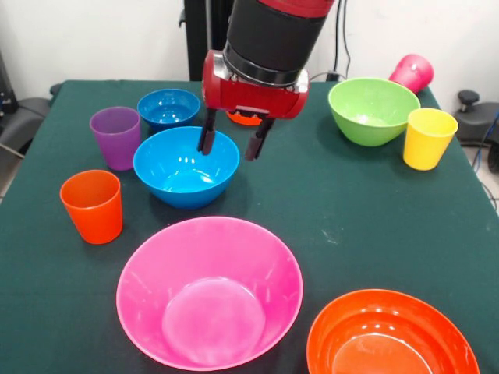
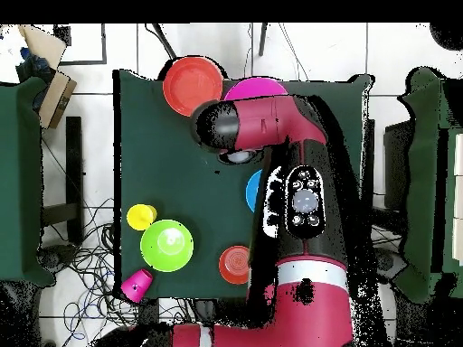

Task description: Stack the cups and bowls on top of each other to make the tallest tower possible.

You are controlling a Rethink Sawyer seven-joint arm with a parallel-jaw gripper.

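Note:
My gripper (image 1: pixel 232 140) hangs open high above the table in front of the medium blue bowl (image 1: pixel 185 166), holding nothing. Left of that bowl stand the purple cup (image 1: pixel 115 136) and the orange cup (image 1: pixel 92 205). The small blue bowl (image 1: pixel 168 107) sits behind it, and the small orange bowl (image 1: pixel 245 118) is mostly hidden by the gripper. In front lie the big pink bowl (image 1: pixel 209 292) and the large orange bowl (image 1: pixel 390 335). At the far right are the lime green bowl (image 1: pixel 373 109), the upright yellow cup (image 1: pixel 429 138) and the magenta cup (image 1: pixel 412 72) on its side.
Everything rests apart on the dark green table (image 1: pixel 335 210). From above, the arm covers the gripper and much of the pink bowl (image 2: pixel 256 90) and blue bowl (image 2: pixel 252 190). The large orange bowl (image 2: pixel 192 85), green bowl (image 2: pixel 166 245) and yellow cup (image 2: pixel 141 217) show fully.

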